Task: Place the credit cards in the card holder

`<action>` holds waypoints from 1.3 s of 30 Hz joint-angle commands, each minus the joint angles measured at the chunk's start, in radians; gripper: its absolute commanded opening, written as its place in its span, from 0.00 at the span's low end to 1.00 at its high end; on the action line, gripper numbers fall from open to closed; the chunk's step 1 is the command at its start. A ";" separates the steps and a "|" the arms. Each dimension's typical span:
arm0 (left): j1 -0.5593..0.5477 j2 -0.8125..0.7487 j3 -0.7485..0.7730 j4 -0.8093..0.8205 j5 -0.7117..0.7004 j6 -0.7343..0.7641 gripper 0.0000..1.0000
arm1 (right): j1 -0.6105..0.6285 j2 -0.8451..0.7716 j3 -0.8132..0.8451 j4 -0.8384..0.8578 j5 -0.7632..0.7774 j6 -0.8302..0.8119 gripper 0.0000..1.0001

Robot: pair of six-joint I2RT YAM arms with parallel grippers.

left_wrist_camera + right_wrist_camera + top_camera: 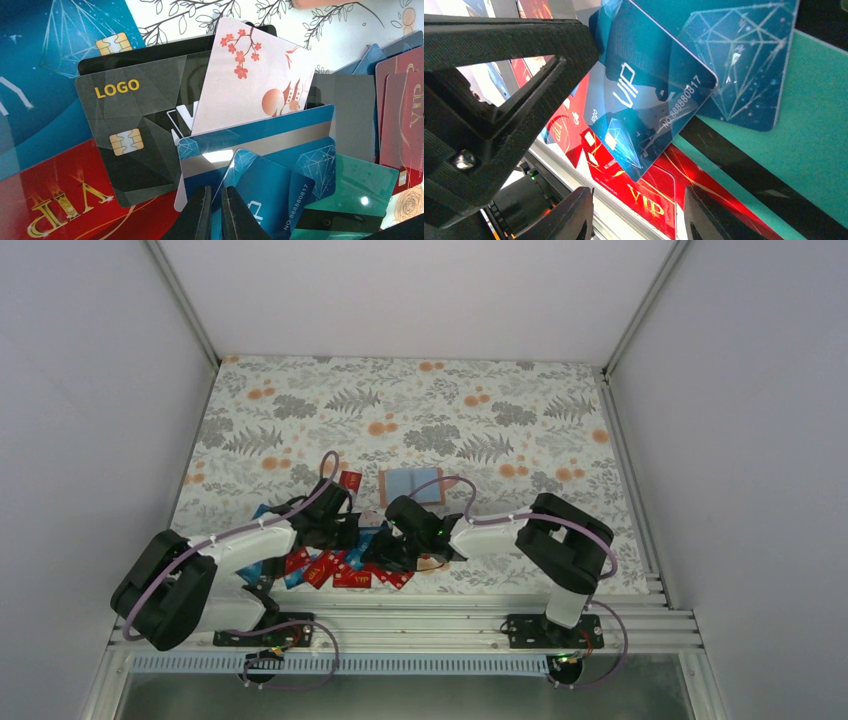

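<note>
The credit cards (340, 568) lie in a loose pile near the front of the table. In the left wrist view my left gripper (215, 207) is shut on the edge of a blue diamond-print card (275, 192), tilted up above a black LOGO card (135, 135), a pale blossom card (250, 75) and a red VIP card (60, 200). The same blue card (649, 110) shows in the right wrist view. My right gripper (639, 217) is open just beside it, over red VIP cards (649, 202). The card holder (412, 487) lies open, blue-grey inside, behind the pile.
A teal card (809, 150) and a second blue card (744, 65) lie under the held one. The two grippers (352, 530) (388, 548) are very close together. The metal rail (420, 615) of the table's front edge runs just below the pile.
</note>
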 commanded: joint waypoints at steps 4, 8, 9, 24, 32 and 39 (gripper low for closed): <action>0.003 0.041 -0.032 0.017 -0.002 -0.013 0.09 | 0.007 0.038 0.037 0.010 0.029 -0.004 0.48; 0.003 0.061 -0.045 0.020 -0.007 -0.026 0.09 | 0.002 0.070 0.055 0.014 0.031 -0.002 0.48; 0.003 0.062 -0.051 0.022 -0.005 -0.028 0.09 | 0.001 0.078 0.057 0.015 0.031 0.001 0.47; 0.004 -0.007 -0.133 0.016 0.040 -0.123 0.09 | -0.041 -0.003 -0.047 0.073 0.150 0.082 0.44; 0.001 -0.066 -0.143 0.015 0.085 -0.145 0.09 | -0.055 -0.007 -0.056 0.116 0.146 0.050 0.44; -0.012 -0.047 -0.191 0.084 0.124 -0.172 0.09 | -0.057 -0.022 -0.065 0.213 0.107 -0.032 0.42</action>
